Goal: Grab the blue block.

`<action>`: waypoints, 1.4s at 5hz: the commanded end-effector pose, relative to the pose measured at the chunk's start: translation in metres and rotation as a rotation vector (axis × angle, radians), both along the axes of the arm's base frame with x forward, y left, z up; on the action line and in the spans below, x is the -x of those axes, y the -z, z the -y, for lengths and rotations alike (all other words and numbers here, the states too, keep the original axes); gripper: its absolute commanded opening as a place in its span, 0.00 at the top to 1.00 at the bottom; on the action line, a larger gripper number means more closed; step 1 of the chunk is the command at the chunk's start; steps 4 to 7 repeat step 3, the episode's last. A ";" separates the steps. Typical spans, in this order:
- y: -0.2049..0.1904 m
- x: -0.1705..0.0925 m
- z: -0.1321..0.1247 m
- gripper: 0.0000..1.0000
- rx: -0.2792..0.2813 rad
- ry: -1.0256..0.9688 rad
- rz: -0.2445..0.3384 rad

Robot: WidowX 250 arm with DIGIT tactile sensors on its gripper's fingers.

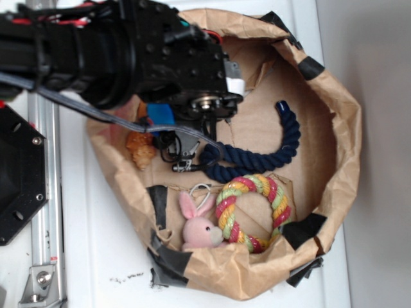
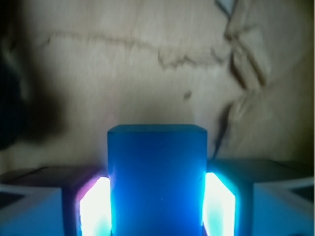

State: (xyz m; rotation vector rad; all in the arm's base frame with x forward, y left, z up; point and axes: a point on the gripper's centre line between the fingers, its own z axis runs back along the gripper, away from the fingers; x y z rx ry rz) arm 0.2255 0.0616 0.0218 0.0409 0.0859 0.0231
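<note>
A white tabletop (image 1: 96, 256) is seen, and on it a large brown paper bag (image 1: 340, 128) is laid open with its walls rolled down and taped in black. Over the left part of the bag the black robot arm (image 1: 109, 45) is held, and much of the floor below it is hidden by it.

Inside the bag a dark navy rope (image 1: 282, 144) is curled near the middle. Below it a striped rope ring (image 1: 253, 212) is placed, with a pink plush rabbit (image 1: 198, 228) touching its left side. An orange seashell (image 1: 141, 151) is found just beside the arm, at the left wall.

The blue block (image 2: 157, 182) is seen in the wrist view between the two jaws of the gripper (image 2: 157, 206), whose pads are pressed against its left and right faces, so the jaws are judged to be closed on the block. In the exterior view only a small blue part (image 1: 160, 114) is shown under the arm, above the seashell.

Several risks can be named. The faces of the block are smooth, so it could be lost by slipping if the hold is weak or if the arm is moved quickly. The seashell and the rope are near, and they could be pushed or caught during a lift. The soft wall of the bag could also be touched by the arm. Whether the block is already raised from the paper cannot be told.
</note>
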 end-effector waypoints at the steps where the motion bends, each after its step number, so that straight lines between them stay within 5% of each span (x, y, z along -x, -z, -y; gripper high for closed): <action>1: -0.108 -0.010 0.019 1.00 0.167 -0.063 0.179; 2: -0.159 -0.006 0.026 1.00 0.203 -0.058 0.244; 3: -0.156 -0.007 0.031 1.00 0.161 -0.060 0.277; 7: -0.156 -0.007 0.031 1.00 0.161 -0.060 0.277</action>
